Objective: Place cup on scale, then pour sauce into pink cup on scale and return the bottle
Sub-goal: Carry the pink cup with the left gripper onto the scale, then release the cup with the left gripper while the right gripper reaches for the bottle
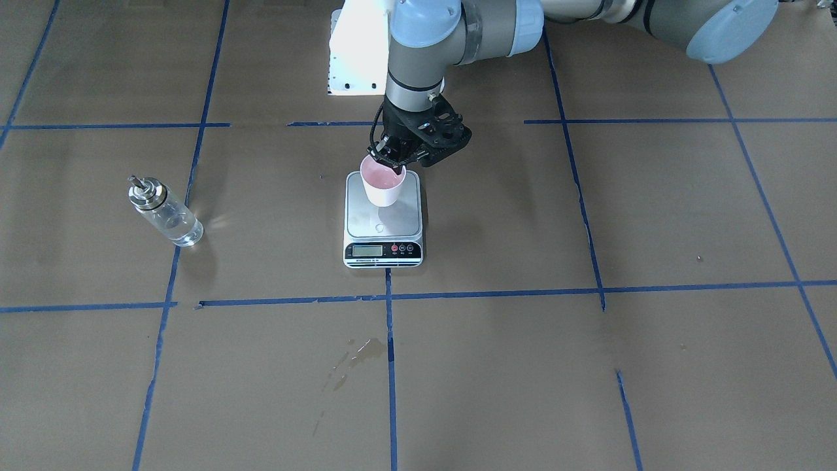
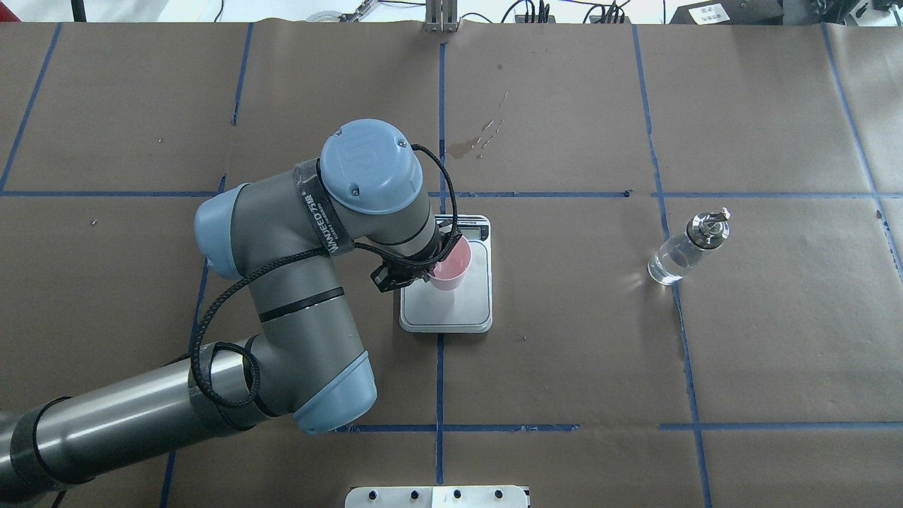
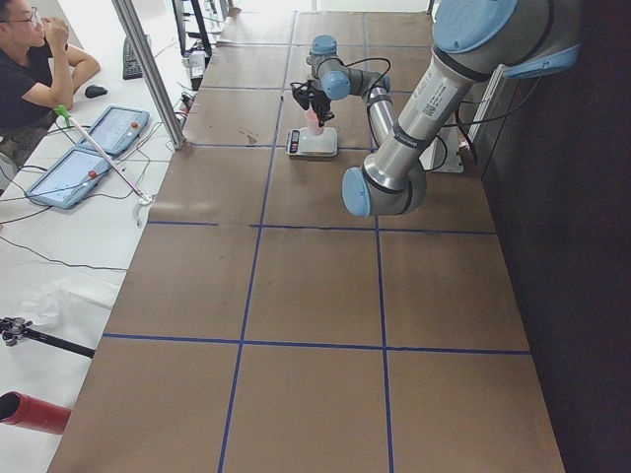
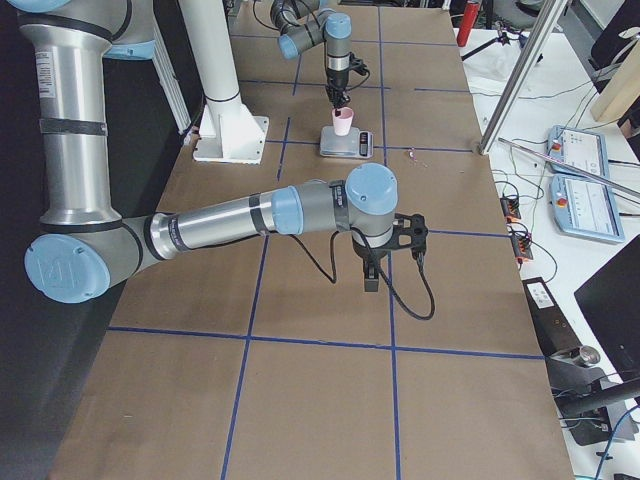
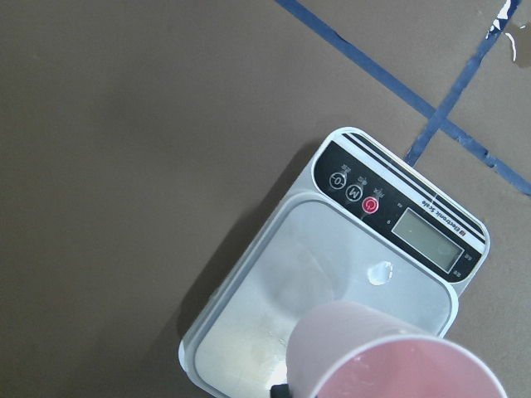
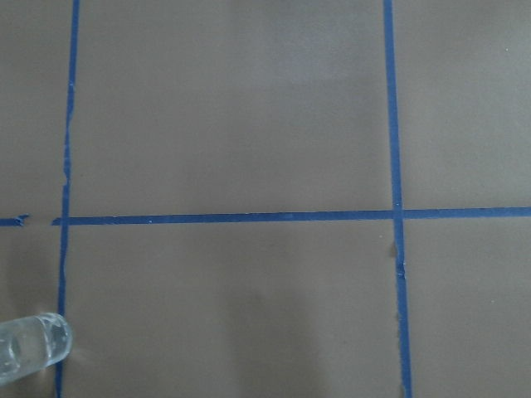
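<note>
Brown paper covers the tabletop [image 1: 654, 216], gridded with blue tape, and there's a darker stain [image 1: 366, 350] toward the operators' edge. Beyond that edge, a person [image 3: 30, 59] sits at a white desk. Mid-tabletop sits the scale [image 1: 384, 252], and over its platform the cup [image 1: 384, 186]. The left fingers [image 1: 390, 159] are clamped on its rim, on the robot's side. Is the base touching the platform? Can't tell. The bottle [image 1: 165, 212] stands well apart, toward the tabletop's right end. The right fingers [image 4: 370, 280] hang over bare paper; they're fully open.
</note>
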`<action>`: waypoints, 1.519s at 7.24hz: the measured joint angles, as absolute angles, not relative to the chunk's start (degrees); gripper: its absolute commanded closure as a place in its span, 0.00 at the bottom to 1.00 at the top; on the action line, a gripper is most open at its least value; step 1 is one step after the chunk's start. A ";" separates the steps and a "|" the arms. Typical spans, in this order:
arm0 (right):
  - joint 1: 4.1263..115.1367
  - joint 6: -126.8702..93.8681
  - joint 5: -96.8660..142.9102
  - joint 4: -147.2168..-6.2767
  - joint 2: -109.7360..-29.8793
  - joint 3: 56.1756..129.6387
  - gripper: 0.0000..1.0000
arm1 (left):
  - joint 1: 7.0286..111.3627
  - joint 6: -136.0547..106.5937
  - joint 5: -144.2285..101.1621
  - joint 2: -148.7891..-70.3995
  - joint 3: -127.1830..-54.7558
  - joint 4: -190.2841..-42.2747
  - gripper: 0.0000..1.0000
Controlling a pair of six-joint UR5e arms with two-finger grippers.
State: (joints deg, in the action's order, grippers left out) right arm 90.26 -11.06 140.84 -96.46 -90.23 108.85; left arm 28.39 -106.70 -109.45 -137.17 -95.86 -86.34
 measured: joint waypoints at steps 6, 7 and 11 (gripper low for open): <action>77.86 -35.97 138.22 -96.57 -91.01 125.93 0.00 | 26.58 -105.72 -108.70 -136.67 -94.59 -88.01 0.00; 75.78 -39.41 137.79 -96.54 -90.84 128.03 0.00 | 26.88 -104.30 -108.87 -136.54 -95.74 -87.96 0.00; 59.84 -56.69 122.70 -96.25 -93.00 139.72 0.00 | 36.86 -96.43 -117.90 -135.00 -104.22 -86.60 0.00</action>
State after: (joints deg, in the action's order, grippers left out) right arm 59.84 -56.69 122.70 -96.25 -93.00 139.72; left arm 36.86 -96.43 -117.90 -135.00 -104.22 -86.60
